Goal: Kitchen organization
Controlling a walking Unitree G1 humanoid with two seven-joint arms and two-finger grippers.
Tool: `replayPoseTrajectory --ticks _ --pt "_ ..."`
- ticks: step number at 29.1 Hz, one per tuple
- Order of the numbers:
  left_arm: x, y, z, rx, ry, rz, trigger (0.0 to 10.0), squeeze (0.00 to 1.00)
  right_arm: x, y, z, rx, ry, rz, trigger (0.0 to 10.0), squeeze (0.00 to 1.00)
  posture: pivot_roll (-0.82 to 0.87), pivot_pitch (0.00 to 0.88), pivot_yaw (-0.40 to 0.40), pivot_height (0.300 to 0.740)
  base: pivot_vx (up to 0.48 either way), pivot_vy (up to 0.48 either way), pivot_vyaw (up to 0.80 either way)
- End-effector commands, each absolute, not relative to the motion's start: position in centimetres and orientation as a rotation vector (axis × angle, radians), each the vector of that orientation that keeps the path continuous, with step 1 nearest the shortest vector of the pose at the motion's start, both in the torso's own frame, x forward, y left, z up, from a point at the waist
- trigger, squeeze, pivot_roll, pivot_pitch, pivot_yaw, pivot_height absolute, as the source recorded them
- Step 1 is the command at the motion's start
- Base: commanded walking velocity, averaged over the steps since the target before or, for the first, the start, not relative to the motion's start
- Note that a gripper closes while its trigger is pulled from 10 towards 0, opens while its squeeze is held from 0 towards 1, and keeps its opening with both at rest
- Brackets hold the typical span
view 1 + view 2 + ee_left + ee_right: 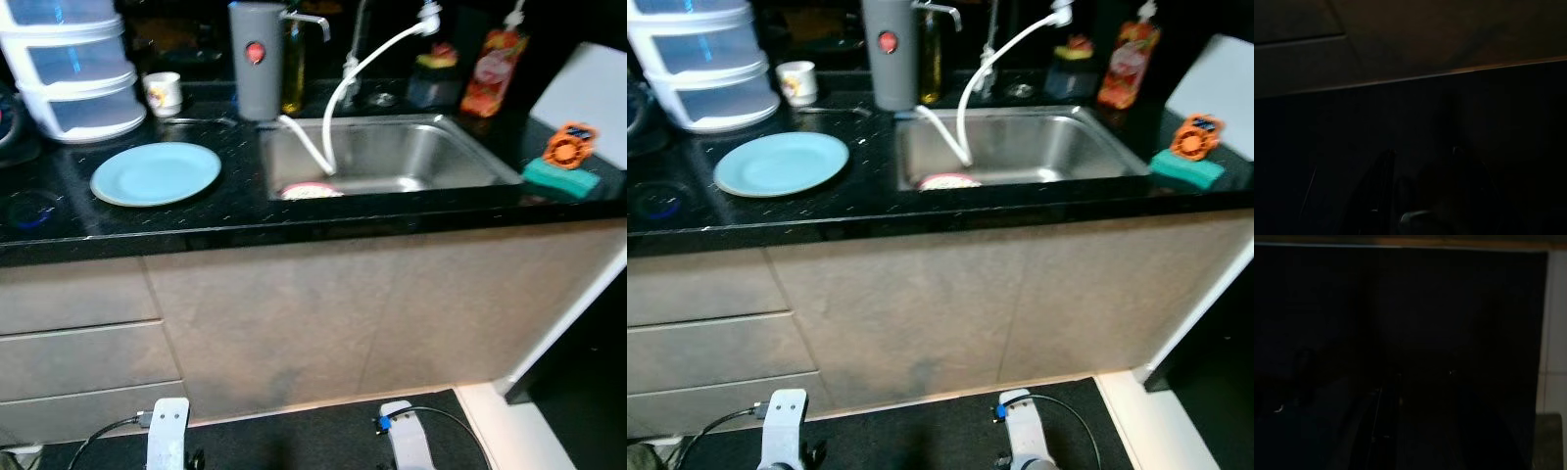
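From the head, our two eye views look forward and down at the counter (118,230) and sink (470,157), close by, sharing nearly the same scene. Our wrist views hang low and dark, facing the cabinet (1400,39) base and the floor (1552,333).

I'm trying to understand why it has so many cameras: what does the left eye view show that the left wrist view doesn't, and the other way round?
Left eye view: the black counter with a blue plate, a steel sink, a grey jug and a green sponge. Left wrist view: very dark, the left gripper seen close, hanging low. Both: the pale cabinet front and the dark floor mat below it.
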State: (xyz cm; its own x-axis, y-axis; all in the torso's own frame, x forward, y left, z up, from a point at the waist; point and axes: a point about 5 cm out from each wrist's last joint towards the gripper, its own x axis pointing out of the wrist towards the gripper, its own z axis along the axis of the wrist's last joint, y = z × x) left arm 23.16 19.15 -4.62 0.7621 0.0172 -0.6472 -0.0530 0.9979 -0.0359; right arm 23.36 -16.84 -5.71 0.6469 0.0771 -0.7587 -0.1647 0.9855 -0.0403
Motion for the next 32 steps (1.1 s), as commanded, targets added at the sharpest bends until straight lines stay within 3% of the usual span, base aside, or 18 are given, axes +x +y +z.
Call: replayPoseTrajectory --ticks 1,13,23,32 --pt "22.4 19.6 -5.1 -0.069 0.723 0.062 10.0 0.00 22.9 -16.3 -6.1 -0.096 0.869 0.155 10.0 0.00 0.05 0.092 -0.030 0.740 0.000 0.000 0.00" --pt "22.5 20.1 -5.0 -0.036 0.714 0.050 10.0 0.00 22.8 -16.2 -6.1 -0.001 0.868 0.110 10.0 0.00 0.07 0.078 -0.011 0.740 0.000 0.000 0.00" --pt "23.9 21.4 -3.6 0.042 0.668 -0.001 10.0 0.00 22.8 -14.8 -6.1 0.136 0.838 0.077 10.0 0.00 0.15 0.048 0.105 0.740 0.000 0.000 0.00" --pt "24.5 21.5 -3.3 0.035 0.660 -0.003 10.0 0.00 22.3 -14.5 -6.4 0.125 0.837 0.072 10.0 0.00 0.12 0.039 0.131 0.740 0.000 0.000 0.00"
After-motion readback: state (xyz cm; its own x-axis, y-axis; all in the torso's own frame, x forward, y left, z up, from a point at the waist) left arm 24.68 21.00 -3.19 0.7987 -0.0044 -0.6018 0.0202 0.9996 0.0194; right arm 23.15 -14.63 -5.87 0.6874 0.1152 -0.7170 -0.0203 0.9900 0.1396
